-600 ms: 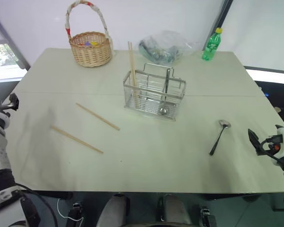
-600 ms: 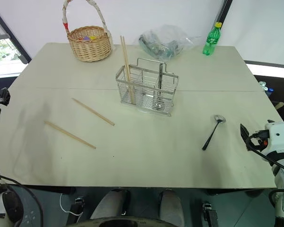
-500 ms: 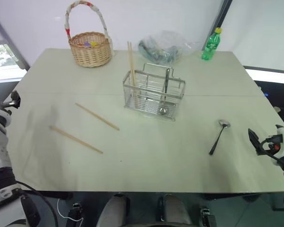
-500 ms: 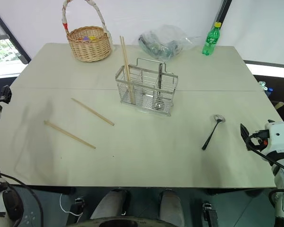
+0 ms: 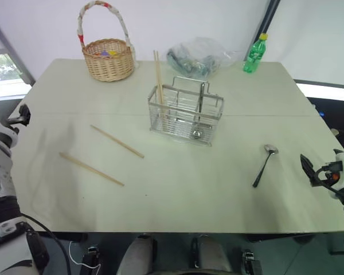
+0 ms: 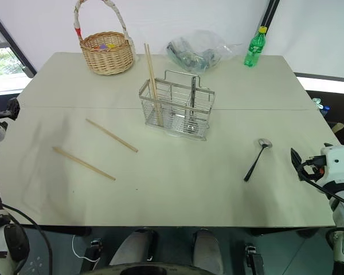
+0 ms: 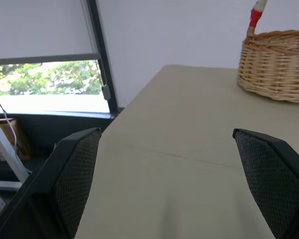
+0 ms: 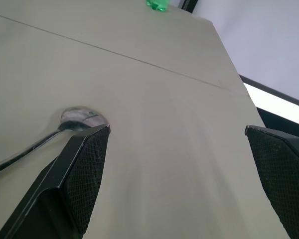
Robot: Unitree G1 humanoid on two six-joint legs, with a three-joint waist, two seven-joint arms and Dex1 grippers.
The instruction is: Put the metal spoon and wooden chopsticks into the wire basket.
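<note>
- Silver wire-mesh basket point(image 5: 186, 116) at upper centre of pale counter point(image 5: 178, 195), two tan chopsticks upright inside.
- Two pale wooden chopsticks point(image 5: 117, 141) lying centre-left.
- Small metal spoon point(image 5: 265, 164) lying centre-right.
- Left pincer point(image 7: 174, 191) and right pincer point(image 8: 182, 184) both spread apart, empty.

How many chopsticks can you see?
4. Two wooden chopsticks lie loose on the table; two stand upright together in the wire basket. None seem hidden.

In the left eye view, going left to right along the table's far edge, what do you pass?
Wicker basket → clear plastic bag → green bottle.
</note>
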